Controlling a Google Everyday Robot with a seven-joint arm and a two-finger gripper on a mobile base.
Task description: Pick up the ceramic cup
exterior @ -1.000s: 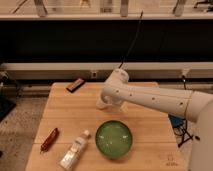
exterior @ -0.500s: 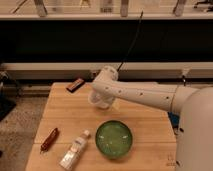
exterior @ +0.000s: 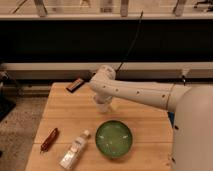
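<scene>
Gripper [exterior: 101,98] — low over wooden table [exterior: 60,107], at ceramic cup [exterior: 104,107]; whether open or closed cannot be told. Cup stands mid-table — just behind green bowl [exterior: 114,138].

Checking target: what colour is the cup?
White; camera view shows the cup at the gripper, behind the bowl.

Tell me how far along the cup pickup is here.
Done: the approach; the pincer hangs right over the ceramic cup, behind the green bowl. In hand: lining up to grasp the cup; whether the pincer is open or closed cannot be told. Left: grasping and lifting it; it looks not yet off the table.
</scene>
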